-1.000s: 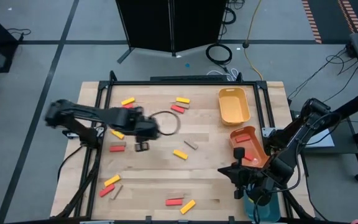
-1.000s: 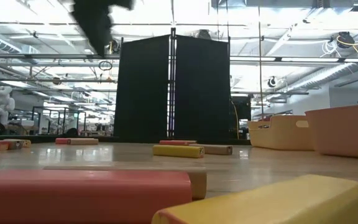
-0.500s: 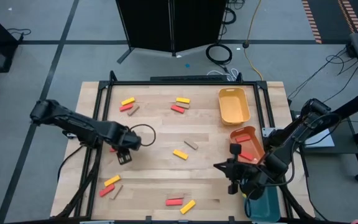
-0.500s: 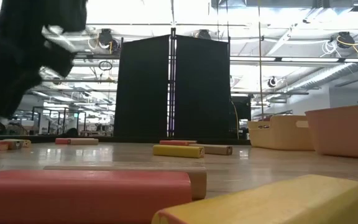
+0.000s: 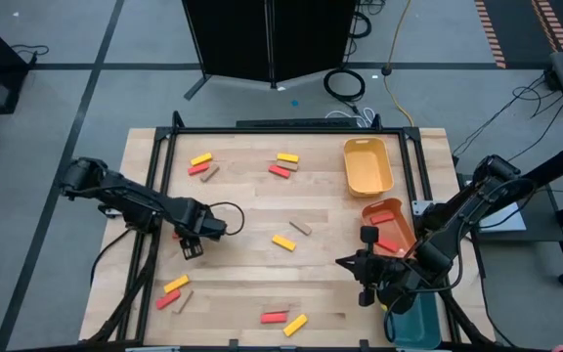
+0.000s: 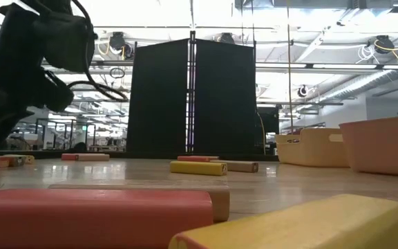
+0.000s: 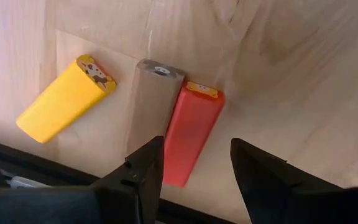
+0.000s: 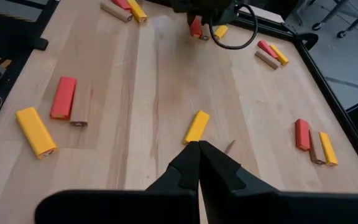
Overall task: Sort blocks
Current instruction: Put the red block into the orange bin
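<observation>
Red, yellow and tan blocks lie flat in small groups on the wooden table (image 5: pixel 252 205). My left gripper (image 7: pixel 196 148) is open over a row of three blocks near the table's left side: a yellow block (image 7: pixel 64 99), a tan block (image 7: pixel 151 102) and a red block (image 7: pixel 191 134). Its fingers stand on either side of the red block's near end. In the high view the left gripper (image 5: pixel 192 244) covers most of this group. My right gripper (image 8: pixel 197 146) is shut and empty, hovering near the orange tray (image 5: pixel 389 230), with a yellow block (image 8: pixel 196 126) ahead of it.
A yellow tray (image 5: pixel 368 166), the orange tray and a teal tray (image 5: pixel 413 323) stand along the right side. Other blocks lie at the far left (image 5: pixel 200 164), far middle (image 5: pixel 283 163), centre (image 5: pixel 289 237), near left (image 5: pixel 174 291) and near middle (image 5: pixel 283 320). A black frame edges the table.
My left gripper has swung from the table's middle toward the left and near edges and come down over the yellow, tan and red group. My right gripper has shifted a little toward the table's left. No block has moved.
</observation>
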Available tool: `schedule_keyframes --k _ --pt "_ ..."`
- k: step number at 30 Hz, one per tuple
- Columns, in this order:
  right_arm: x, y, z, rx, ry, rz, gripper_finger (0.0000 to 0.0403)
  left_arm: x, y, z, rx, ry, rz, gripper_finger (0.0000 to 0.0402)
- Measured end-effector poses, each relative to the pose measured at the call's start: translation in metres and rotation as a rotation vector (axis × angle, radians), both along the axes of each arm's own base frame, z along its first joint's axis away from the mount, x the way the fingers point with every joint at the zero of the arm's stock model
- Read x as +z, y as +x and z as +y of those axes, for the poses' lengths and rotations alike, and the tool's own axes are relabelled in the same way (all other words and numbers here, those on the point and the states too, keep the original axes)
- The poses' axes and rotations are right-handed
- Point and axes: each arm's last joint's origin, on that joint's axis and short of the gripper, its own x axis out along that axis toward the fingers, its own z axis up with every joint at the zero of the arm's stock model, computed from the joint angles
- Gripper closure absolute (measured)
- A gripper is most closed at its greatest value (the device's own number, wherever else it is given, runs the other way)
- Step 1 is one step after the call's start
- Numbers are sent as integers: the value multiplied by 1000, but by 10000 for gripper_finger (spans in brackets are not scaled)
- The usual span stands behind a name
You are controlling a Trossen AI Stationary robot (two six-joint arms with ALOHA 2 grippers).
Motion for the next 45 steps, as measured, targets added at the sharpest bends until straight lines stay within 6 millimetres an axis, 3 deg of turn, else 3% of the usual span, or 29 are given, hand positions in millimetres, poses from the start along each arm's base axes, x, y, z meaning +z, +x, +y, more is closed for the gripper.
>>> schedule_keyframes --k 17,21,25,31,33,37,45 --pt "0 0 0 -6 3 2 403 -18 8 0 -113 29 69 219" --pt "1 10 -7 -155 -28 -137 403 -19 9 0 -134 20 67 219" --pt "-19 33 -19 -209 -25 -246 403 -19 9 0 -134 15 64 219" --pt "-46 59 -52 75 252 -384 403 -20 9 -1 -156 5 60 219" --pt "-50 60 -63 103 300 -449 403 -20 10 -1 -164 -3 56 219" --pt "-64 59 -75 85 332 -422 403 -19 13 -2 -184 -30 27 219" --pt "-68 58 -77 72 328 -387 403 -11 26 -7 -265 -113 -52 219"
